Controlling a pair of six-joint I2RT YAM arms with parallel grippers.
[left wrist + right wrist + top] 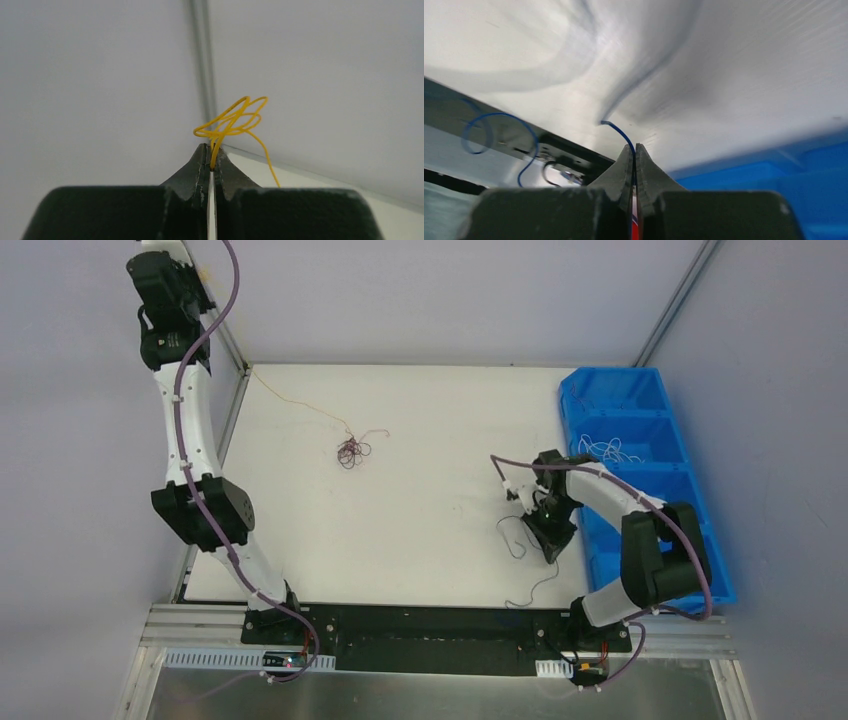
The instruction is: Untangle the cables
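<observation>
The left claw point(211, 156) is pinched tight on an orange wire point(232, 120), high over the far left corner of the table point(430, 530). The wire slants down to a knotted clump point(350, 450) of dark and reddish cables lying left of centre. The right claw point(634, 150), low at the right side, is closed on a thin blue wire point(620, 131). White wires point(610, 450) lie in the blue bin point(650, 390) on the right

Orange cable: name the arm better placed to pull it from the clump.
Probably left. The left gripper is shut on the orange cable, which trails to the clump; the right gripper is shut on a blue cable.
</observation>
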